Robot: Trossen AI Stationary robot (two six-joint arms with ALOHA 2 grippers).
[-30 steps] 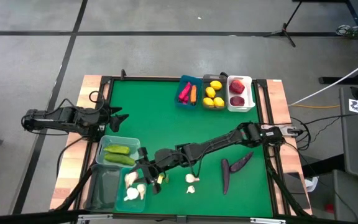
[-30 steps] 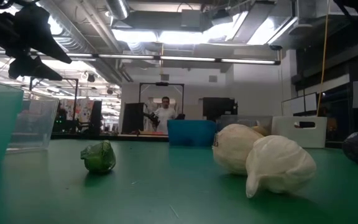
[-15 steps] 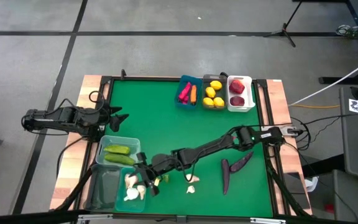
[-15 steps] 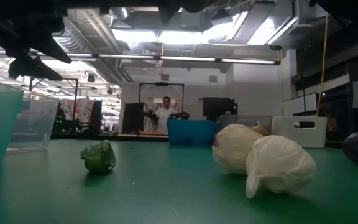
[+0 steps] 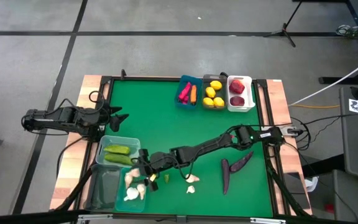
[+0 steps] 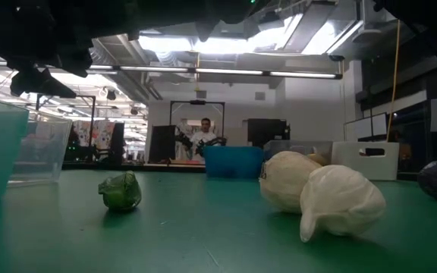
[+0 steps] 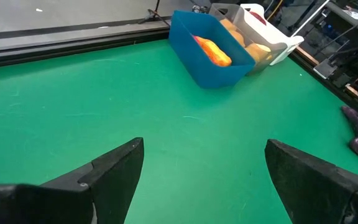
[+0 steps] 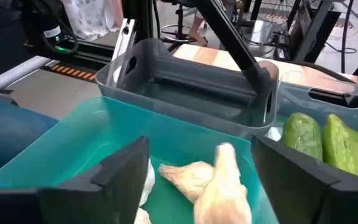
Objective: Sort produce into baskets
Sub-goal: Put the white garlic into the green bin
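Right gripper over the rim of the teal bin, at the near-left of the table. A second ago the fingers were pinched close; now they stand well apart, and a garlic shows between them, over the bin's interior — apparently just let go, though whether it is still touched cannot be told. Judged from this, one more garlic is delivered and the sorting moves on.

Left gripper waits wide open and empty over the left edge of the table, as it did before.

Bins and contents:
- Teal bin — garlic only, several pieces.
- Pale bin, just behind the teal one — two cucumbers.
- Dark bin, beside the teal one — nothing seen in it.
- Blue bin, far edge — pepper and carrot.
- Clear bin next to it — lemons.
- White bin — apples.

Still loose on the table: two garlic, a small green piece beside the right gripper, and two eggplants on the right.
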